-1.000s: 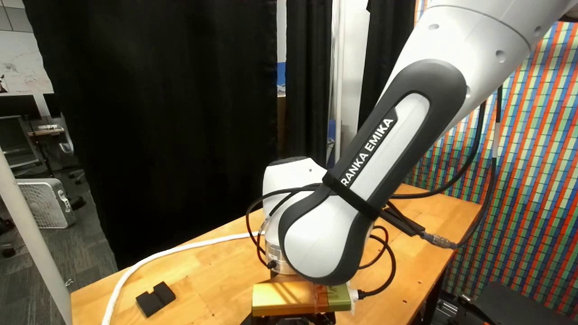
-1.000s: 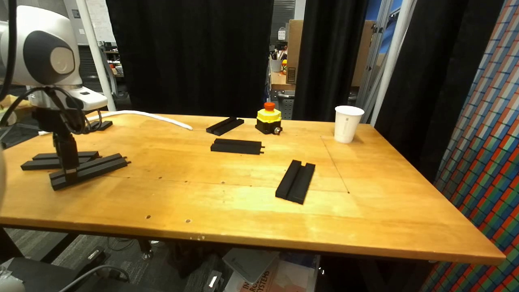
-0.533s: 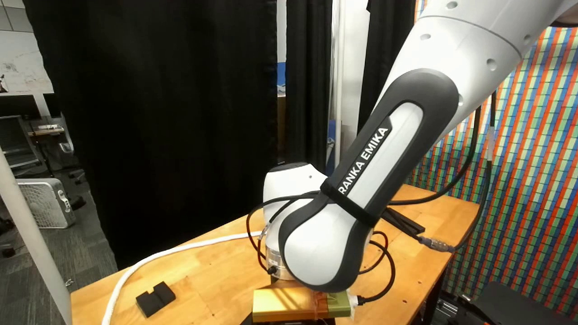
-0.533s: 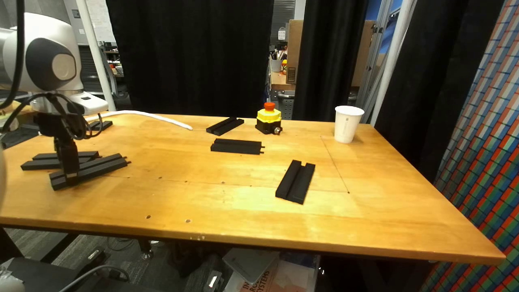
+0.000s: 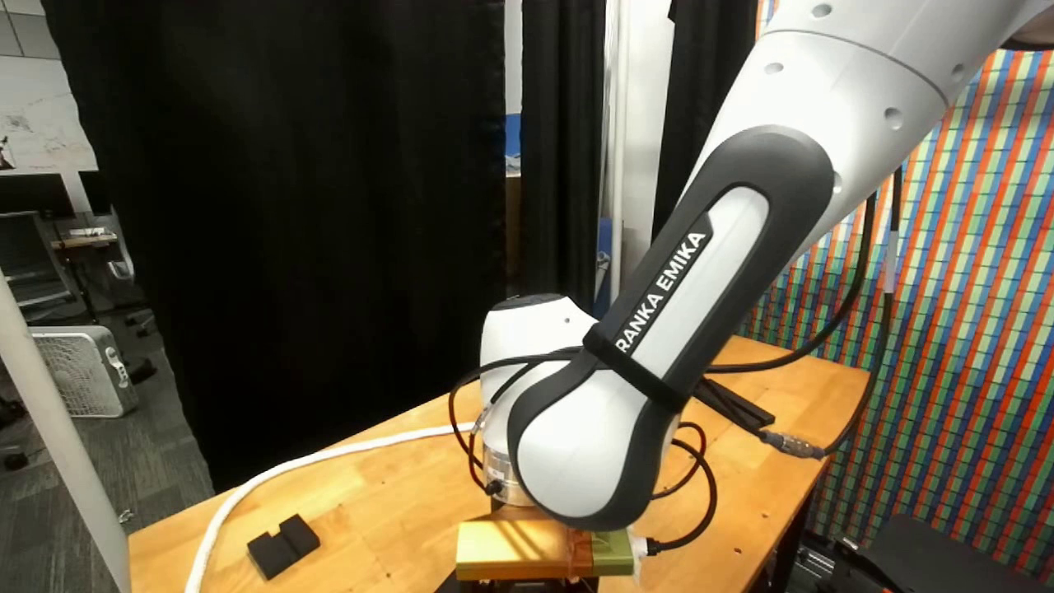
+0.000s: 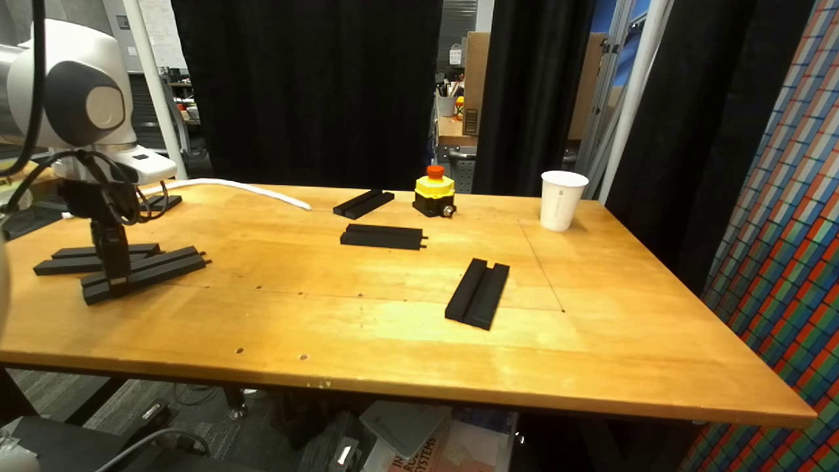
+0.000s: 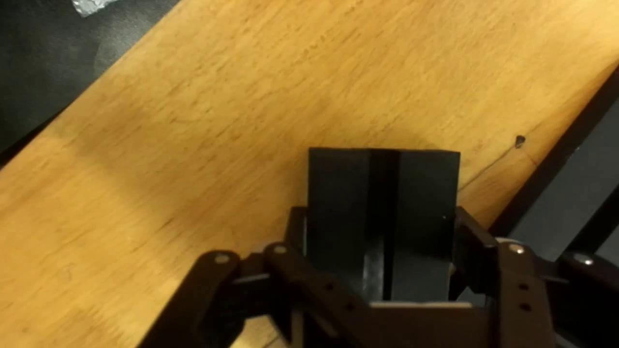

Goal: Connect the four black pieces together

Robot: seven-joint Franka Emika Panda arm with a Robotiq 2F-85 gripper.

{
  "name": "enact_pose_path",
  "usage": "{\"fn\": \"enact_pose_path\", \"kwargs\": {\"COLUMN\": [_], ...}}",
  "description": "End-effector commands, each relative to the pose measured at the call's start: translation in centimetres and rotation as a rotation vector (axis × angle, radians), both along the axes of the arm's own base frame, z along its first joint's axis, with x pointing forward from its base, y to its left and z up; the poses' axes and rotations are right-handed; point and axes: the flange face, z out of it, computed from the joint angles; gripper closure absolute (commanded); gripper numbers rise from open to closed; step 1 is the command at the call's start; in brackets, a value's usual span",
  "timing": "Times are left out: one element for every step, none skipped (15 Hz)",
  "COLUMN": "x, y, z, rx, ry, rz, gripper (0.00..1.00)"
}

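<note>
Claw [image 7: 381,229] is closing on a grooved black bar [image 7: 381,198] toward the robot-side edge of the bench [image 6: 367,334]; grasping seems in hand, lifting and aligning with a second bar [image 6: 382,236] probably next.

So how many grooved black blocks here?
6 in an exterior view: the block between the fingers, another block behind it, a short far-left block, a far-middle block, a central block, the rightmost block. More may be hidden.

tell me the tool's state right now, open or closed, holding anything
Tool: partly open, closing on a grooved black piece across its width.
</note>
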Motion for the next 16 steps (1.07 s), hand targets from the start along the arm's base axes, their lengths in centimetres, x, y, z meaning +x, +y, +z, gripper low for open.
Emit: {"fn": "enact_pose_path", "kwargs": {"x": [0.0, 0.0, 0.1, 0.2, 0.2, 0.2, 0.3, 0.3, 0.5, 0.7, 0.9, 1.1, 1.4, 1.7, 2.0, 2.3], "y": [0.1, 0.1, 0.0, -0.2, -0.4, -0.7, -0.9, -1.1, -1.4, -1.7, -1.9, -2.1, -2.4, -2.7, -3.0, -3.3], "z": [0.2, 0.2, 0.3, 0.5, 0.6, 0.9, 1.1, 1.2, 1.4, 1.6, 1.8, 2.1, 2.3, 2.5, 2.8, 3.1], "rx": [-0.001, -0.003, -0.002, -0.001, -0.004, -0.007, -0.012, -0.015, -0.019, -0.022, -0.027, -0.029, -0.030, -0.032, -0.035, -0.038], "ry": [-0.018, -0.019, -0.020, -0.023, -0.025, -0.028, -0.029, -0.028, -0.026, -0.027, -0.032, -0.034, -0.037, -0.040, -0.041, -0.042], "rz": [-0.019, -0.026, -0.035, -0.056, -0.077, -0.094, -0.107, -0.123, -0.135, -0.145, -0.151, -0.160, -0.166, -0.171, -0.175, -0.175], "gripper": [0.54, 0.55, 0.55, 0.55, 0.55, 0.55, 0.55, 0.55, 0.55, 0.55, 0.55, 0.55, 0.55, 0.55, 0.55, 0.55]}}
